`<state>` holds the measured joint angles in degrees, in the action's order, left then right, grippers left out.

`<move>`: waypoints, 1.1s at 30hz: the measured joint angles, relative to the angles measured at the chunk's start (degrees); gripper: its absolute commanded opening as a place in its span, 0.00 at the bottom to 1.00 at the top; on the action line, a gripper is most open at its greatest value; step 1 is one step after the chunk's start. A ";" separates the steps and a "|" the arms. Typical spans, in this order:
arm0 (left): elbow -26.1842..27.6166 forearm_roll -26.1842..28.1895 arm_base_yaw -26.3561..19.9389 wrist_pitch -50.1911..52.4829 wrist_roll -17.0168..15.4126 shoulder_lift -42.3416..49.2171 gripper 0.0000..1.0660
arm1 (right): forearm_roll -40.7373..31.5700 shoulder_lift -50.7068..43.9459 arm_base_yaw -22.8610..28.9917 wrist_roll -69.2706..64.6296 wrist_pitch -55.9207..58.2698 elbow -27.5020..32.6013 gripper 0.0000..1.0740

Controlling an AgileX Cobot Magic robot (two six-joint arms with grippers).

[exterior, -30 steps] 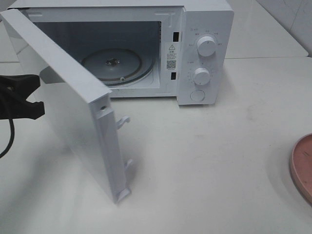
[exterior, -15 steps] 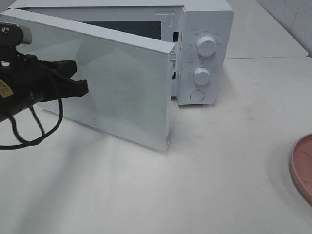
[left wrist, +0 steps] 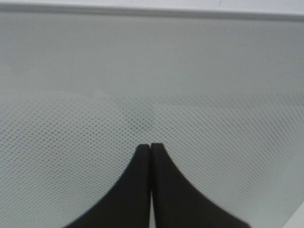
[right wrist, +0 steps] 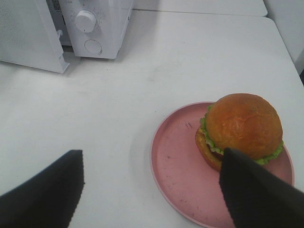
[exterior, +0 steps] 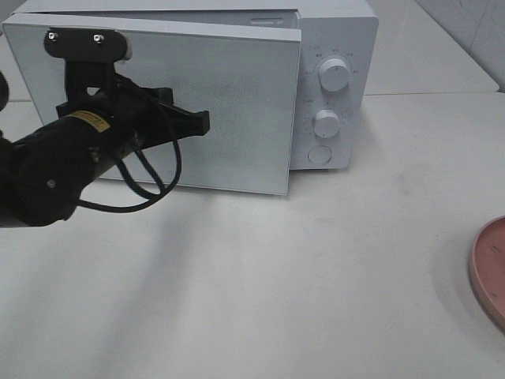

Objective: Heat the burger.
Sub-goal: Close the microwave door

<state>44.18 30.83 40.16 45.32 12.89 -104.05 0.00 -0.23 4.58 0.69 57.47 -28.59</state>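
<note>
The burger [right wrist: 243, 126], with a golden-brown bun and green lettuce, sits on a pink plate [right wrist: 175, 161] in the right wrist view. My right gripper [right wrist: 152, 190] is open just above and short of the plate, with one finger on each side. In the high view only the plate's edge [exterior: 489, 272] shows, and the burger is out of view. The white microwave [exterior: 335, 47] stands at the back. Its door [exterior: 237, 110] is almost closed and still slightly ajar. My left gripper [exterior: 207, 122] is shut and empty, its tips [left wrist: 150, 145] against the door's mesh front.
The microwave has two knobs [exterior: 334, 75] and a round button [exterior: 319, 155] on its right panel. A door latch hook [right wrist: 59, 33] sticks out at the door's free edge. White tabletop [exterior: 316, 276] lies between the microwave and the plate.
The microwave door has swung from wide open to almost closed. My left arm has moved right with it, its shut gripper pressed on the door's front. The plate has not moved.
</note>
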 measured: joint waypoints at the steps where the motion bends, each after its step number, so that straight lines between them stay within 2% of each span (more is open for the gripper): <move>1: 1.09 1.38 0.40 0.00 1.03 -0.63 0.00 | 0.00 0.00 0.00 0.00 0.00 0.00 0.70; 2: 1.09 1.38 0.40 0.00 1.03 -0.63 0.00 | 0.00 0.00 0.00 0.00 0.00 0.00 0.70; 4: 5.27 5.61 1.72 0.00 4.64 -3.67 0.00 | 0.00 0.00 0.00 0.00 0.00 0.00 0.70; 7: 6.07 6.30 1.78 0.00 5.33 -4.35 0.00 | 0.00 0.00 0.00 0.00 0.00 0.00 0.70; 9: 9.80 9.74 1.83 -0.06 7.85 -6.42 0.00 | 0.00 0.00 0.00 0.00 0.00 0.00 0.70; 11: 10.37 10.60 2.01 -0.40 8.54 -6.70 0.00 | 0.00 0.00 0.00 0.00 0.00 0.00 0.70; 12: 11.92 12.20 2.58 -1.72 10.43 -7.51 0.00 | 0.00 0.00 0.00 0.00 0.00 0.00 0.70; 24: 21.20 14.32 3.38 -7.91 15.30 -11.97 0.00 | 0.00 0.00 0.00 0.00 0.00 0.00 0.70; 30: 22.06 14.21 3.38 -10.31 16.67 -12.15 0.00 | 0.00 0.00 0.00 0.00 0.00 0.00 0.70; 33: 21.37 14.32 3.44 -11.12 18.45 -11.17 0.00 | 0.00 0.00 0.00 0.00 0.00 0.00 0.70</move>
<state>65.55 45.15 43.60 34.21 31.34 -115.22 0.00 -0.23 4.58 0.69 57.47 -28.59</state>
